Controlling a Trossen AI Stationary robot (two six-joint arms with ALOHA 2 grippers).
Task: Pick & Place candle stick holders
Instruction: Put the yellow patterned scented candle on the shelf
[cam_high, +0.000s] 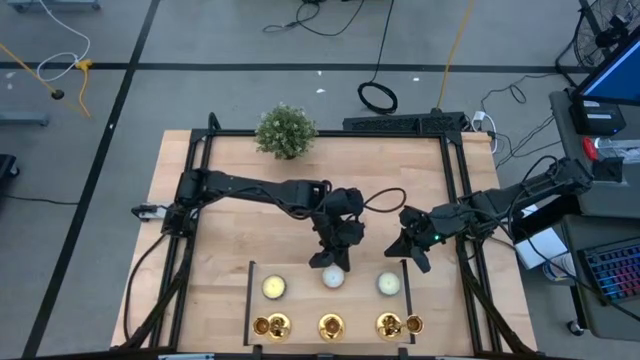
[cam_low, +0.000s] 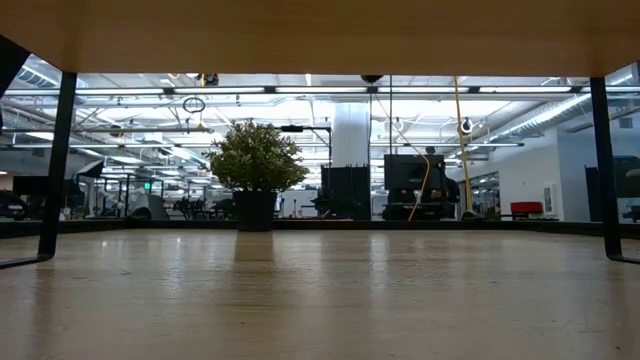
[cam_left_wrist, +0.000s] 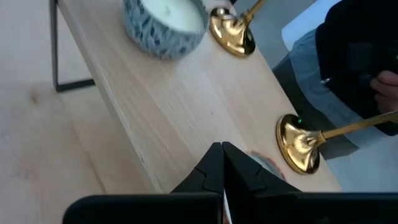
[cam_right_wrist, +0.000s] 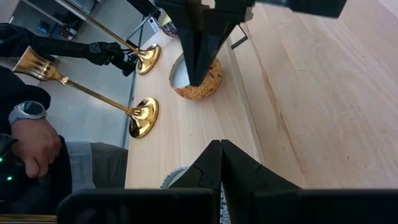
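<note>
Three gold candle stick holders (cam_high: 271, 325) (cam_high: 331, 325) (cam_high: 388, 325) stand on their round bases in a row along the near edge of a raised wooden shelf (cam_high: 300, 305). Two of them show in the left wrist view (cam_left_wrist: 233, 31) (cam_left_wrist: 301, 146) and in the right wrist view (cam_right_wrist: 144, 118) (cam_right_wrist: 147, 59). My left gripper (cam_high: 330, 262) (cam_left_wrist: 222, 148) is shut, and its fingers slant down over the middle candle (cam_high: 333, 277) (cam_right_wrist: 196, 84). My right gripper (cam_high: 420, 260) (cam_right_wrist: 221, 144) is shut and empty. It hovers by the shelf's right end, behind the right candle (cam_high: 388, 285). My left gripper has its shut fingertips (cam_right_wrist: 198, 74) at the top of the middle candle's jar (cam_right_wrist: 208, 87), coming from above. I cannot tell whether they touch it.
A third candle (cam_high: 274, 287) stands on the shelf's left part. A green potted plant (cam_high: 286, 130) (cam_low: 255, 170) stands at the table's far edge. A person stands at the near edge, with a watch-wearing hand (cam_right_wrist: 28, 115) and dark sleeve (cam_left_wrist: 354, 56) by the holders.
</note>
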